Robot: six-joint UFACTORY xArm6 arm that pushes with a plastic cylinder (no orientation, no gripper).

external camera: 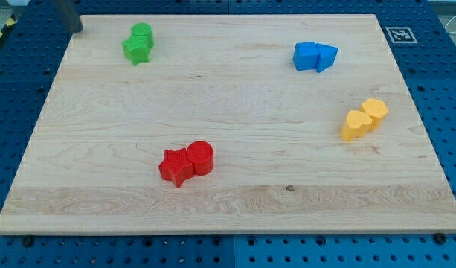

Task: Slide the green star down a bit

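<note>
The green star (pixel 137 50) lies near the top left of the wooden board (pixel 235 208), touching a green cylinder (pixel 142 33) just above it. My tip (pixel 76 31) is the dark rod end at the view's top left corner, at the board's top edge. It is to the left of the green blocks and apart from them.
A red star (pixel 175 166) and a red cylinder (pixel 201 157) touch at the lower middle. Two blue blocks (pixel 315 56) sit at the upper right. A yellow heart (pixel 355 125) and a yellow block (pixel 375 112) sit at the right. A marker tag (pixel 399 34) is beyond the board's top right corner.
</note>
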